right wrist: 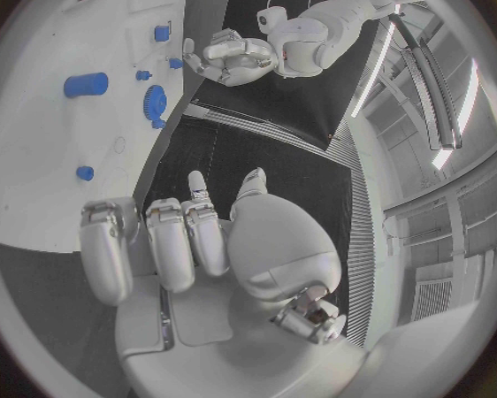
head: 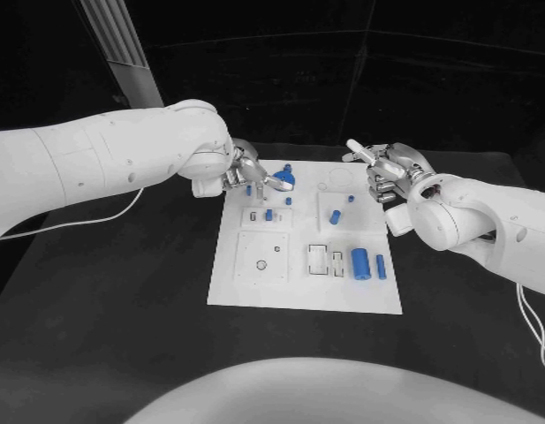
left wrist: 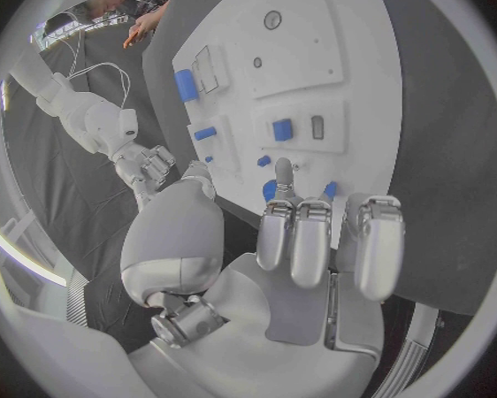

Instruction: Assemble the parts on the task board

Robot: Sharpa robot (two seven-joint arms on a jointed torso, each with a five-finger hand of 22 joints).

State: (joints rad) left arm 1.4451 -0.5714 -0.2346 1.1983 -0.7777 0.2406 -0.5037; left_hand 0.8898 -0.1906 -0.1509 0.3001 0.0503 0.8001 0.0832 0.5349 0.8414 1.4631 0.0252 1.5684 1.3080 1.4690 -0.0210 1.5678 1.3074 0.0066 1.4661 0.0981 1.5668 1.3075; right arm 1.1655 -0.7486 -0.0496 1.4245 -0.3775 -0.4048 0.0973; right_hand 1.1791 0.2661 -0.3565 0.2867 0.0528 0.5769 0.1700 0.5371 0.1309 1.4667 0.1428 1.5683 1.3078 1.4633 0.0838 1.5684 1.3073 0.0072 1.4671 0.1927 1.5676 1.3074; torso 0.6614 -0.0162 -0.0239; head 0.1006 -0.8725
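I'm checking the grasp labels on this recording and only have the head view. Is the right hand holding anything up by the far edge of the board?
Observer: No. In the right wrist view, the right hand has nothing between its thumb and its fingers.
Operator: And the left hand, next to the blue part at the far left of the board?
Observer: In the left wrist view, one finger of the left hand reaches past the others. Its tip is right beside the round blue part on the task board. I cannot tell whether it touches the part.
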